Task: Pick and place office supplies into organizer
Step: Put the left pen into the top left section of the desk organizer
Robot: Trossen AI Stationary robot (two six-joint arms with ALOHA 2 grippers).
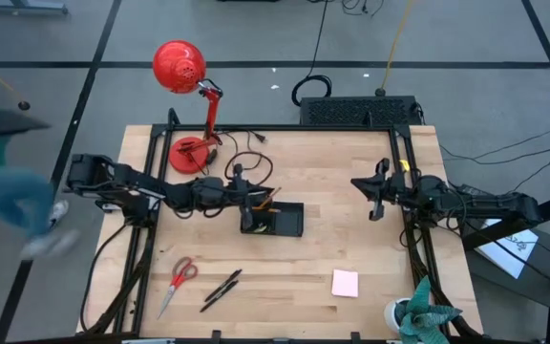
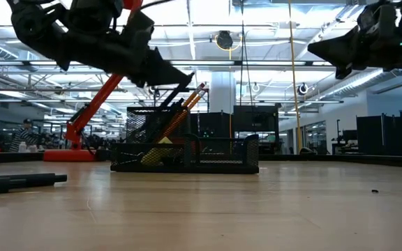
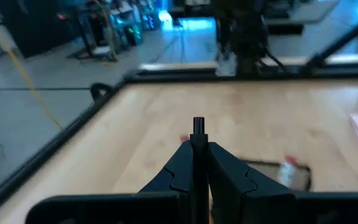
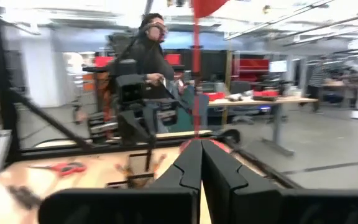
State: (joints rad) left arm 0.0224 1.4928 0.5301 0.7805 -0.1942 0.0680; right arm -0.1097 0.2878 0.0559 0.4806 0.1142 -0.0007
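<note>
Left tool (image 1: 247, 202) clamped (right tool (image 1: 374, 195) closed, idle)

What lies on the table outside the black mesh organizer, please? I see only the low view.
Observer: Red-handled scissors lie near the table edge opposite the red desk lamp, on the left arm's side.
Operator: Thank you. Is the left gripper holding anything?
Observer: Yes, the left gripper is shut on a thin black pen above the black mesh organizer.
Operator: And the right gripper?
Observer: The right gripper is shut and empty, over the table's right side.
</note>
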